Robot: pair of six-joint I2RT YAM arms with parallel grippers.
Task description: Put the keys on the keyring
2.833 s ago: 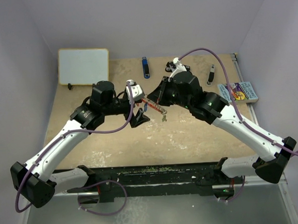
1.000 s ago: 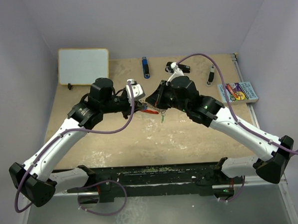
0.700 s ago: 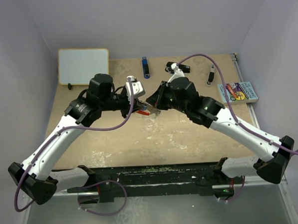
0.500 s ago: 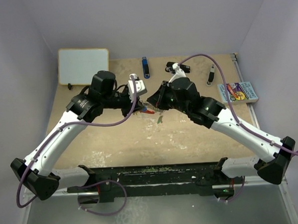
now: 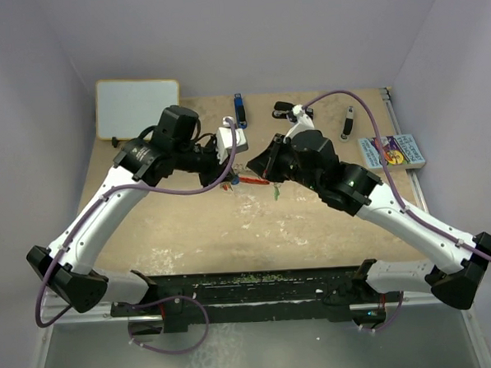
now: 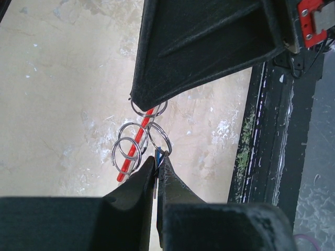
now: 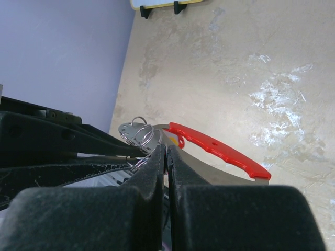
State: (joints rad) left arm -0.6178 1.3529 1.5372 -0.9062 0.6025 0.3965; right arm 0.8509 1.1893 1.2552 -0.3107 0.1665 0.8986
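Keyring [image 5: 251, 181] held up over the middle of a tan table [image 5: 174, 229], caught between two grippers meeting tip to tip. Red crescent clip plain to see from the right wrist, its silvery end lost behind black fingers.

Left gripper [image 6: 156, 166] narrowed to a thin slit, pinching a blue sliver of the keys [image 6: 158, 156]; too small to tell tag from blade. Right gripper [image 7: 166, 152] pressed tight on the keyring, exact contact hidden by its own fingertips.

Cluster of silver rings [image 6: 132, 146] just beside both sets of fingertips, overlapping, not safely countable. From overhead, one tiny key dangling below the right gripper, green; the rest buried under the arms.

Whiteboard [image 5: 137, 107], blue stick [image 5: 240, 112] and book [image 5: 392, 151] at the far edge, well apart from the grippers.
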